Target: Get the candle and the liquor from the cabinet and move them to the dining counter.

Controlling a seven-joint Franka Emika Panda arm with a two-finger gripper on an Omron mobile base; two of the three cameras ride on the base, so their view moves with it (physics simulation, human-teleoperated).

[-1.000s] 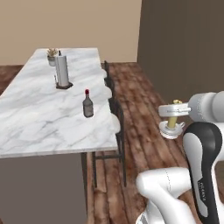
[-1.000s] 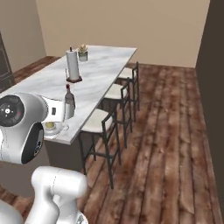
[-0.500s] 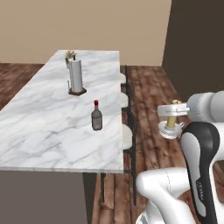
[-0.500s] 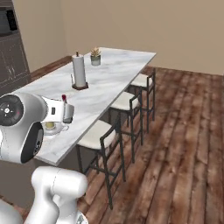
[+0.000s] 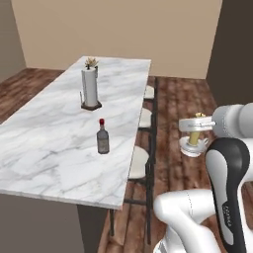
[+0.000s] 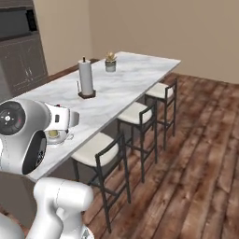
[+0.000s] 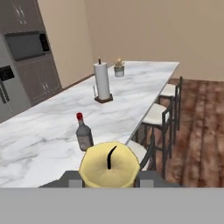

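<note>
My gripper (image 5: pixel 196 126) is shut on the candle (image 5: pixel 195 138), a pale-yellow stick in a small clear dish holder, held in the air to the right of the dining counter (image 5: pixel 44 148). In the hand view the candle (image 7: pixel 109 168) sits between the fingers of the gripper (image 7: pixel 109 178), wick up. The liquor (image 5: pixel 102 137), a squat grey bottle with a red cap, stands upright on the white marble near the counter's stool side. It also stands ahead of the hand as the liquor (image 7: pixel 83 133) on the dining counter (image 7: pixel 39 140). The cabinet is in view.
A paper towel roll (image 5: pixel 90 88) and a small potted plant (image 5: pixel 90 63) stand further along the counter. Several stools (image 6: pixel 135 112) line its near side over the wood floor. A dark tall unit with a microwave (image 7: pixel 26 43) stands beyond the counter.
The whole picture has shifted as the base moved, so the counter now lies closer and at another angle. The candle stays in the gripper; the liquor has not moved on the marble.
</note>
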